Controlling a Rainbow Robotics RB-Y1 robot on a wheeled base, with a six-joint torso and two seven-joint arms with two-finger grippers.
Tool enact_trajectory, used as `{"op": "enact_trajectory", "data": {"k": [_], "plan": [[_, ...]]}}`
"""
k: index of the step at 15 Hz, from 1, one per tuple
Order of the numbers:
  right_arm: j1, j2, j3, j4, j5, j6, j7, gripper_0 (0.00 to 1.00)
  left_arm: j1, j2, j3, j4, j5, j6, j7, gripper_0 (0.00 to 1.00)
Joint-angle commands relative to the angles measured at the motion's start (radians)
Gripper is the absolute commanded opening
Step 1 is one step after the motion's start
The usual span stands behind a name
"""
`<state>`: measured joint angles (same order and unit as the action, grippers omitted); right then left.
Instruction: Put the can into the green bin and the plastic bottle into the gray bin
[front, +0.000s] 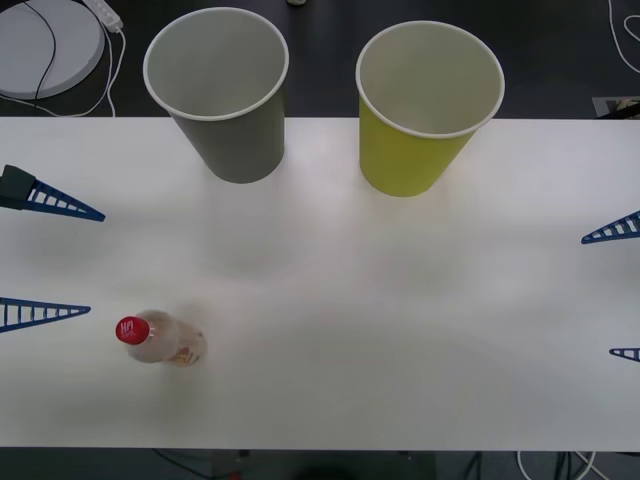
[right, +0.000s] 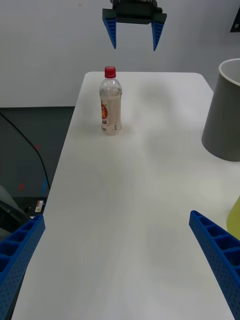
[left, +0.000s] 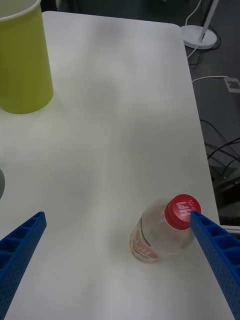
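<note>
Standing upright near the table's (front: 330, 300) front-left, your plastic bottle (front: 165, 340) sits just beside the left gripper (front: 55, 262), jaws apart; right gripper (front: 618, 290) waits spread wide, gray bin (front: 222, 95) and green bin (front: 422, 110) behind.

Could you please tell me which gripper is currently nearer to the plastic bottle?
Left. The open left gripper hangs just beside the plastic bottle; the open right gripper waits across the table.
</note>
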<state>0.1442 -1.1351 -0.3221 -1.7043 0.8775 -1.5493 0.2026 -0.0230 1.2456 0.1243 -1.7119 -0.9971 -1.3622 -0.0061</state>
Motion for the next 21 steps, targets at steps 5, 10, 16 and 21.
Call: {"op": "enact_trajectory", "data": {"k": [5, 10, 16, 21], "plan": [[0.0, 0.0, 0.0, 0.0, 0.0, 0.0, 0.0, 1.0, 0.017, -0.009, -0.023, 0.011, 0.003, 0.002, -0.008, 1.0], [0.0, 0.0, 0.0, 0.0, 0.0, 0.0, 0.0, 1.0, 0.023, 0.003, -0.028, 0.044, 0.034, -0.029, -0.092, 1.0], [0.0, 0.0, 0.0, 0.0, 0.0, 0.0, 0.0, 1.0, 0.023, 0.003, -0.029, 0.202, 0.06, -0.183, -0.279, 1.0], [0.0, 0.0, 0.0, 0.0, 0.0, 0.0, 0.0, 1.0, 0.035, 0.0, -0.029, 0.337, 0.061, -0.209, -0.44, 1.0]]}}
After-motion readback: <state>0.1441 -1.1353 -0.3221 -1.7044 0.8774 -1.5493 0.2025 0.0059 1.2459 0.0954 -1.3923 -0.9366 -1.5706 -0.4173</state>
